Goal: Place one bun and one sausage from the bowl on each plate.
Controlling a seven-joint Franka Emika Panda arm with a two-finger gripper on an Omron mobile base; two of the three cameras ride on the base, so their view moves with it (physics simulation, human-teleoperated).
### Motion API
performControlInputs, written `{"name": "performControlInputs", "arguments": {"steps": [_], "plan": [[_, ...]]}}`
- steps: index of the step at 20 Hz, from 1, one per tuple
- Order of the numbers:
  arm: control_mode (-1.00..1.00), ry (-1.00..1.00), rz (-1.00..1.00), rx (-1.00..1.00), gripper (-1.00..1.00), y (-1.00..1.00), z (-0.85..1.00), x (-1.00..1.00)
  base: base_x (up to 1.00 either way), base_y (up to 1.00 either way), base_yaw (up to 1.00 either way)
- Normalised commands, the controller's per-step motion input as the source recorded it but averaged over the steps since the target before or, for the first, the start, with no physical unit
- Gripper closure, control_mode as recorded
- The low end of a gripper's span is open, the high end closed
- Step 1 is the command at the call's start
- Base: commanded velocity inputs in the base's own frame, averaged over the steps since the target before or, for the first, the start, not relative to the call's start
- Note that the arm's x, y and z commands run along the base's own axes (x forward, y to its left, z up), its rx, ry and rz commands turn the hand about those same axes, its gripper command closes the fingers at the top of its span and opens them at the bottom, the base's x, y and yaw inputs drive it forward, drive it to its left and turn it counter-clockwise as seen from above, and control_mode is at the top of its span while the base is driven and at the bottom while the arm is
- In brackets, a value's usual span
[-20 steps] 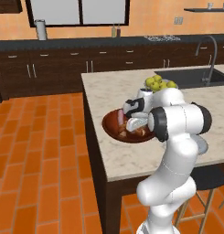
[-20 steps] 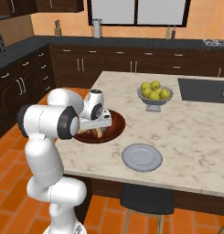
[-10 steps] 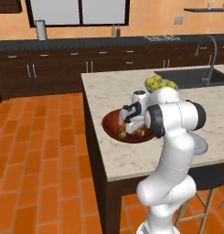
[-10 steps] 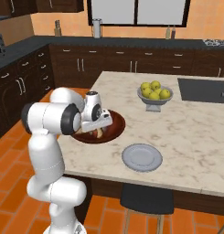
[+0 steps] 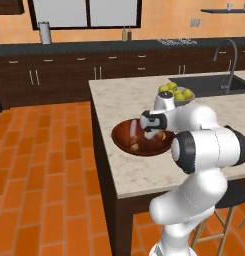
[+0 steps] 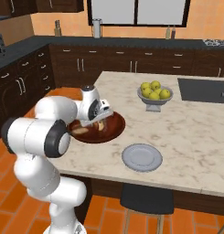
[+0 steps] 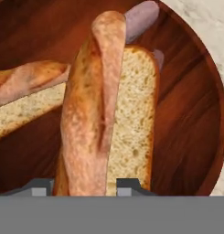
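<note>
light: bright, even | shadows: soft, faint | glare: none | focus: slightly soft

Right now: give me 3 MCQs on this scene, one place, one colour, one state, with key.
1. Where is the gripper?
A. over the sink
B. down in the bowl
C. above the grey plate

2. What colour are the apples?
A. red
B. orange
C. yellow-green

3. What lies on the grey plate?
A. nothing
B. a bun
C. a sausage

Key: 1 B, the hand view shows the bun standing between the finger tips over dark wood. 2 C, seen in the pedestal bowl. 3 A, its surface shows bare in the right base view.
</note>
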Motion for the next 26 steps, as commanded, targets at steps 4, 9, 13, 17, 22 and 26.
{"name": "performControlInputs", "arguments": {"steps": [4,9,13,17,22,26], "plan": [[-1.0,-0.12,-0.02,0.0,1.0,-0.36,1.0,-0.71,0.0,0.0,0.0],[-1.0,0.07,-0.09,0.02,1.0,-0.57,1.0,-0.76,0.0,0.0,0.0],[-1.0,0.29,-0.24,0.03,1.0,-0.93,0.96,-0.84,0.0,0.0,0.0],[-1.0,0.21,-0.27,0.17,1.0,-1.0,0.05,-0.71,0.0,0.0,0.0],[-1.0,0.01,-0.06,0.23,1.0,-1.0,-0.73,-0.19,0.0,0.0,0.0],[-1.0,0.05,0.01,0.29,1.0,-1.0,-0.57,0.1,0.0,0.0,0.0]]}}
